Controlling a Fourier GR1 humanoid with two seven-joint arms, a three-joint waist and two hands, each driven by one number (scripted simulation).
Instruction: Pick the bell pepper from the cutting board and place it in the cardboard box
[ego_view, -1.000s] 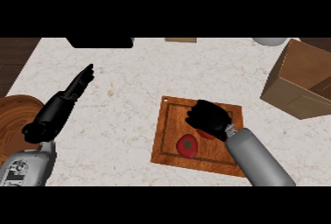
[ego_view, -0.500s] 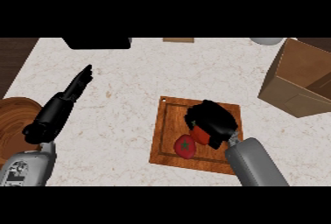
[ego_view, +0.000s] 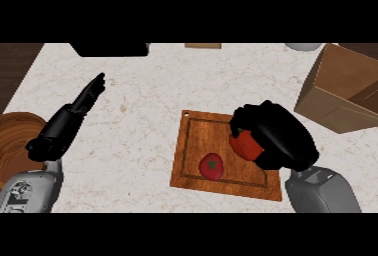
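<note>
The left hand (ego_view: 70, 117) and right hand (ego_view: 280, 135) are black, on rounded grey forearms (ego_view: 322, 192).

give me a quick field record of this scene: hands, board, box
right hand: fingers curled round a red-orange item, likely the bell pepper, over the cutting board
left hand: open, fingers straight, resting at the view's left
also on board: round red item with a green stem
cardboard box: open, at the view's right, apart from the board
task state: held item not yet at the box
</note>
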